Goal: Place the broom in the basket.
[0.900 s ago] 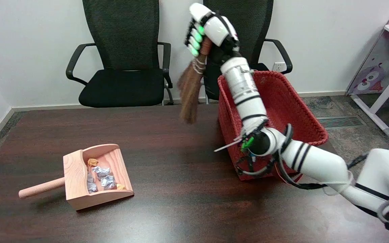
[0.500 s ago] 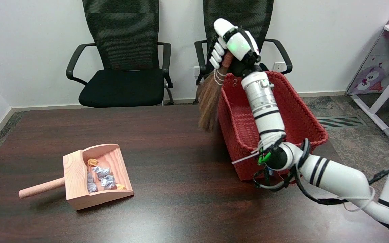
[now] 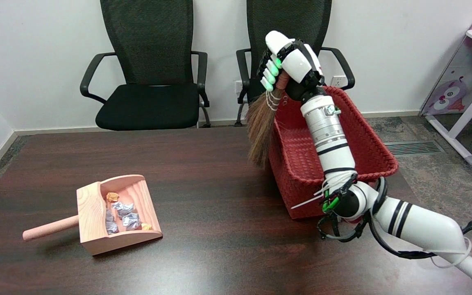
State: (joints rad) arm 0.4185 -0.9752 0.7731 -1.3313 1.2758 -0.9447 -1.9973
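Rightward since earlier, hand (image 3: 291,65) holds broom (image 3: 262,127) outside basket (image 3: 377,147) rim.

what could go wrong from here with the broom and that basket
1. The broom bristles hang outside the red basket, against its left wall; if the right robot hand lowers now, they may catch the rim or push the basket.
2. Released here, the broom would probably drop onto the table instead.
3. The basket stands near the table's right edge, so a shove might tip it.
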